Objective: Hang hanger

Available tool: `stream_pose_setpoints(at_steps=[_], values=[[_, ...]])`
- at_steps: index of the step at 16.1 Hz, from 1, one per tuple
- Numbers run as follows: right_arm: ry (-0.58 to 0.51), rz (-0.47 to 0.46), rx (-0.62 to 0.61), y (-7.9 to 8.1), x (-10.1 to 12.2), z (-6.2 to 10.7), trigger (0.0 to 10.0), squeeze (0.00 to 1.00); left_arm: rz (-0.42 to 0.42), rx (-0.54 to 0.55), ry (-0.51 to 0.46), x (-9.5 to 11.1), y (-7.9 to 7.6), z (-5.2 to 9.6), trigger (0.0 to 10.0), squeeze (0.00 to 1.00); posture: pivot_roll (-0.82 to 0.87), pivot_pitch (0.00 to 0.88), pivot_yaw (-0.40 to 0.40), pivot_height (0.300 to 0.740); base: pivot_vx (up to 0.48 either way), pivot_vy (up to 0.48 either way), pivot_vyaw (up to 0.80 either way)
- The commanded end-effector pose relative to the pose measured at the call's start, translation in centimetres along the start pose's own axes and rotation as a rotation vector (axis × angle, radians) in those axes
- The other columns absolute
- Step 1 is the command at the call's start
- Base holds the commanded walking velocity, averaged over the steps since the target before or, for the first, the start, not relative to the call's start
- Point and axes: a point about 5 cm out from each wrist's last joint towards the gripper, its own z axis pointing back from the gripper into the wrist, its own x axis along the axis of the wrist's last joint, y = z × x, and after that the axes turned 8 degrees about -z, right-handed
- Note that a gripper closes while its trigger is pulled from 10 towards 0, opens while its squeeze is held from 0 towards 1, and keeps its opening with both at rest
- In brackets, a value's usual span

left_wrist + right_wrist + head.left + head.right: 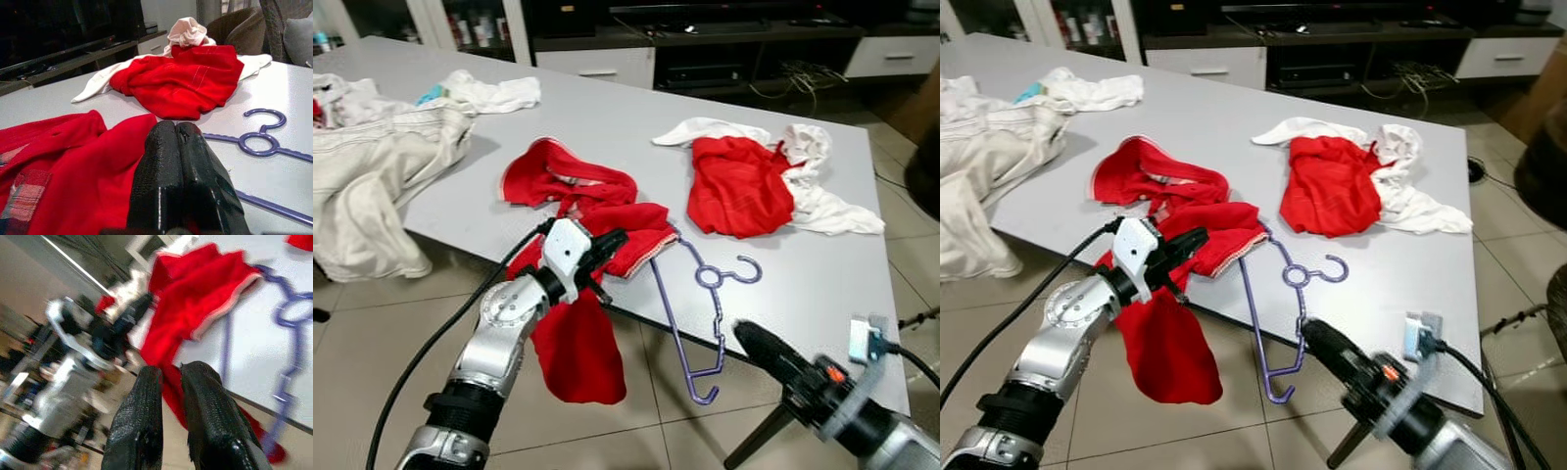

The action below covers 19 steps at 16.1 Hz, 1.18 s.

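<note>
A grey table [607, 117] carries everything here. At its left edge a heap of cream clothes [372, 176] spills over the side, with a white cloth [494, 93] lying just beyond it toward the far left corner.

Near the middle of the front edge lies a crumpled red garment [578, 201], part of it draped over the edge and hanging toward the tiled floor [372, 333]. The left gripper [607, 245] sits right at this garment by the front edge; in the left wrist view its two black fingers [161, 186] are pressed together, tips touching, with red fabric directly beneath and beside them. Whether any cloth is pinched between them cannot be made out.

Just right of the red garment lies the purple hanger [705, 294], flat on the table and free of both grippers. Its hook curls toward the table's right side, one arm runs under the red garment's hem, and its lower bar juts out past the front edge.

Farther back, toward the right edge, a second red garment [739, 186] lies on top of a white garment [822, 196].

The right gripper [749, 338] hovers at the front edge, just right of the hanger's overhanging end. In the right wrist view its fingers [142, 421] are close together with a thin gap, gripping nothing.
</note>
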Motion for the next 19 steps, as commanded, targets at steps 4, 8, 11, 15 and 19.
stream_pose_setpoints(at_steps=[4,8,11,15,19], values=[[-0.006,-0.005,-0.013,-0.5,-0.6,1.2,10.0,0.0,-0.002,-0.029,-0.004,0.0,-1.0,-0.3,10.0,0.0,-0.17,0.0,0.003,0.74,0.0,0.0,0.0],[-0.047,0.018,-0.053,-1.3,-0.4,1.8,10.0,0.0,0.004,-0.031,-0.009,0.0,-1.2,-0.4,10.0,0.0,-0.17,0.0,0.002,0.74,0.0,0.0,0.0],[-0.023,-0.052,-0.039,-1.5,-0.9,1.2,10.0,0.0,0.005,-0.034,-0.012,0.1,-1.3,-0.5,10.0,0.0,-0.17,0.0,-0.003,0.74,0.0,0.0,0.0],[-0.069,-0.015,-0.14,-2.9,-0.7,1.3,10.0,0.0,0.004,-0.028,-0.012,0.0,-1.3,-0.4,10.0,0.0,-0.16,0.0,-0.006,0.74,0.0,0.0,0.0],[0.014,-0.098,-0.018,-1.5,-2.1,1.8,10.0,1.0,0.006,-0.029,-0.011,0.0,-1.4,-0.4,10.0,0.0,-0.16,0.0,-0.011,0.74,0.0,0.0,0.0]])
